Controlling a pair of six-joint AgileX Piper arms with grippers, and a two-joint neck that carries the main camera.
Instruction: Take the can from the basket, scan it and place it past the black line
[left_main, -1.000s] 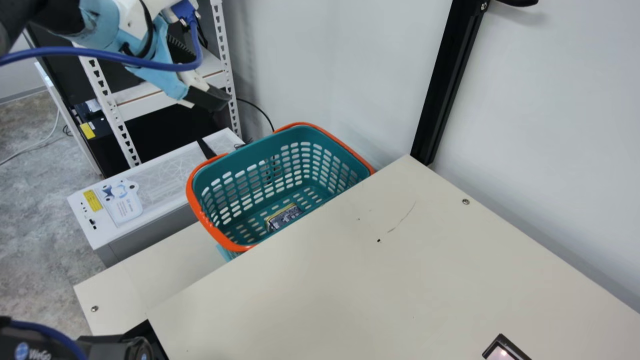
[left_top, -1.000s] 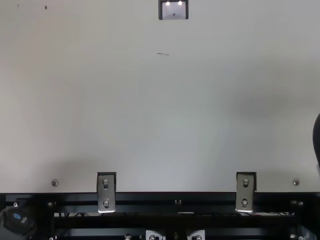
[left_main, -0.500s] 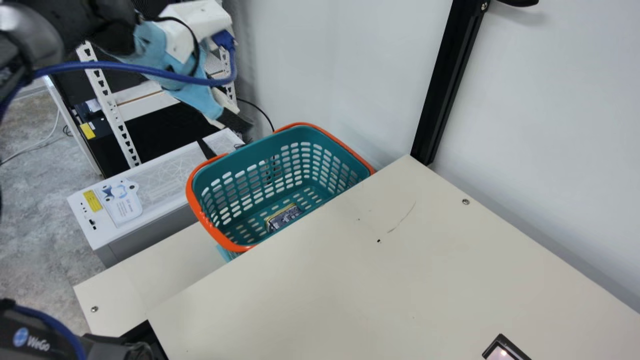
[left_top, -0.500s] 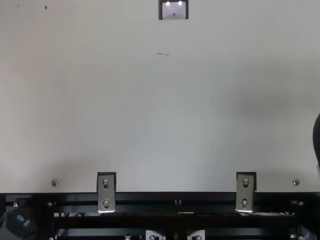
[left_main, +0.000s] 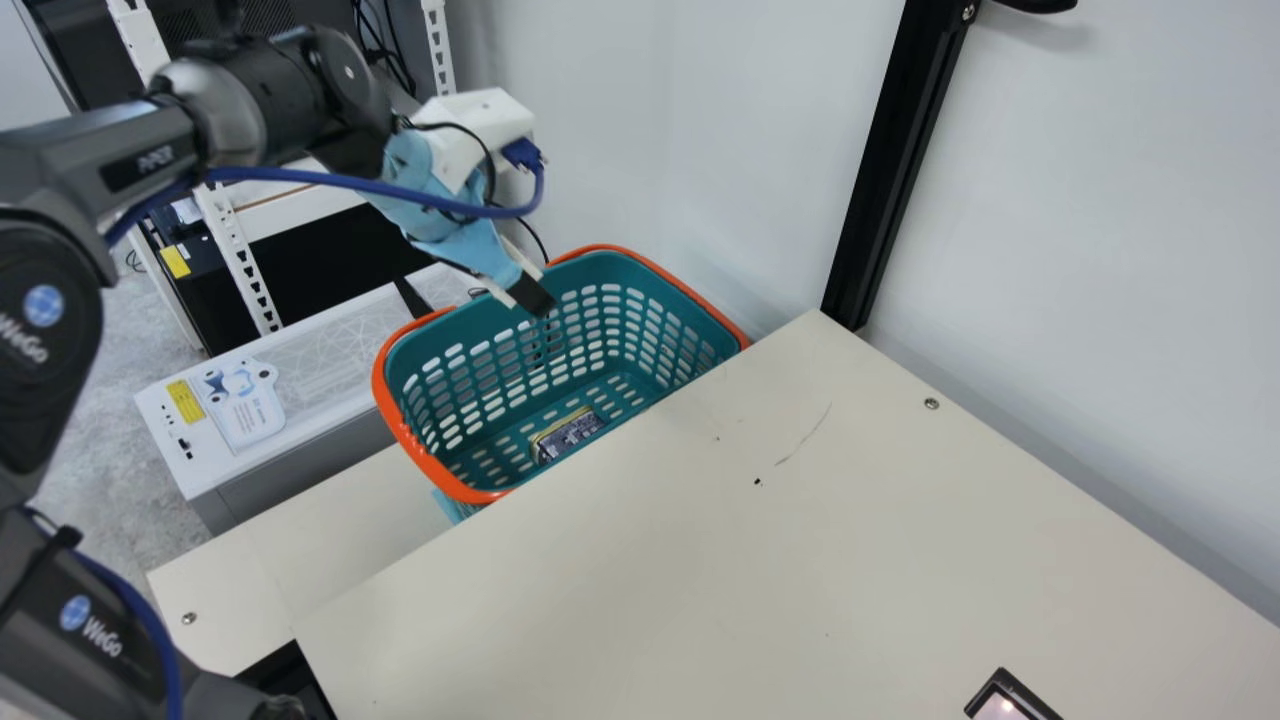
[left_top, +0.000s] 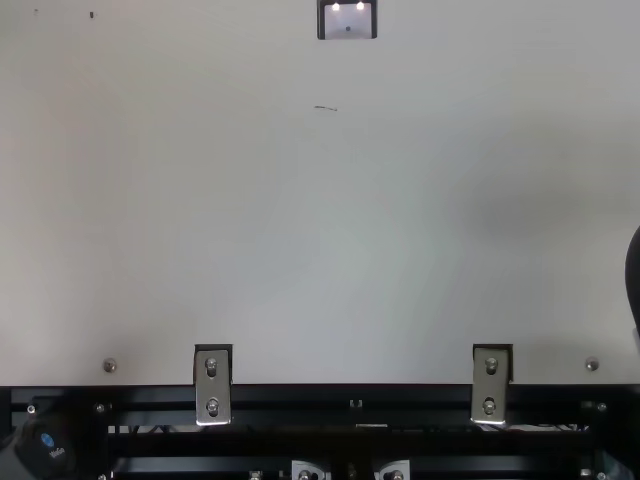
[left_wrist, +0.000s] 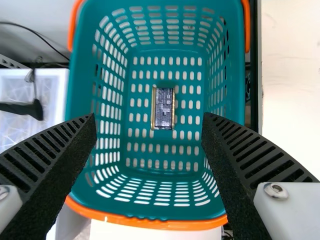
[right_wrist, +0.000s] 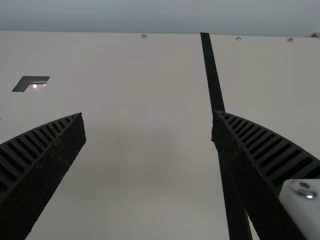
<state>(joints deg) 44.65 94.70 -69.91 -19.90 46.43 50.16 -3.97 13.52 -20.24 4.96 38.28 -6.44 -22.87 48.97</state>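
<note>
Left gripper: ribbed fingers spread wide in its wrist view, nothing held between them; in the main view their tips hang above the basket, at its side away from the table.
Right gripper: fingers likewise wide apart, gripping nothing, with bare tabletop showing between them.
Can: on the basket's floor, near the middle, resting on its side; dark printed label between two gold rims; apart from the fingers.
Basket: teal, slotted walls, upright beside the table's edge; orange handles lie along its rim.
Left arm: raised over the basket, pale blue wrapping and a white part near the wrist, a blue cable looping along it.
Table: cream, with small dark marks and screws along its edge.
Glass window: dark-framed, set in the tabletop, well apart from the basket, light spots on its pane.
Black line: straight across the tabletop from the wall side; a broad stretch of cream separates it from the window.
Computer case: white top, just beside the basket.
Rack: white slotted posts behind the case.
Black post: against the pale wall, near the table's corner.
</note>
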